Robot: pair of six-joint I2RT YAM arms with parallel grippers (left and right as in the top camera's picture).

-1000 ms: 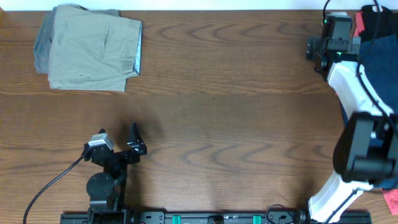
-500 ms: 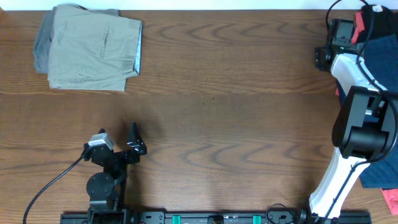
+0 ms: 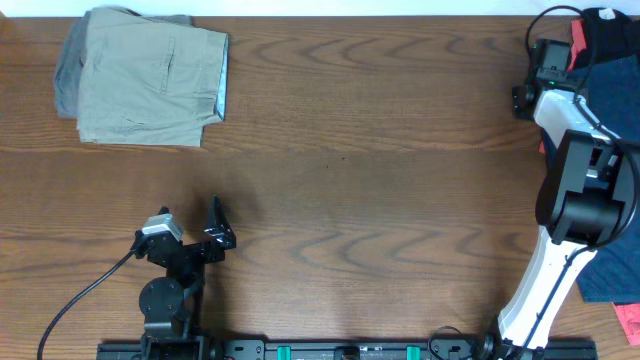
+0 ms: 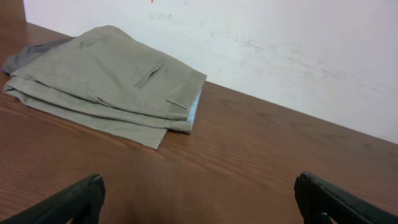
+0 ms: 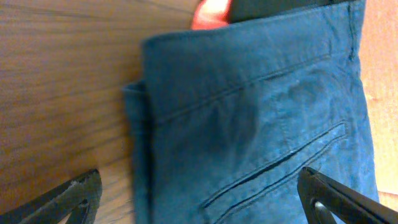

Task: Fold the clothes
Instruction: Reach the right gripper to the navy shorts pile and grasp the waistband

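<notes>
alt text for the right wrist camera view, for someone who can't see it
Dark navy shorts with a slit pocket fill most of the frame, lying on a wooden table. A bit of coral-pink cloth and black cloth shows at the top edge. The jaws stand wide open at the bottom corners, holding nothing.

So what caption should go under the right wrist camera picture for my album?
Open right end effector above dark navy-blue cloth shorts with a slit pocket, on the brown wooden table.
</notes>
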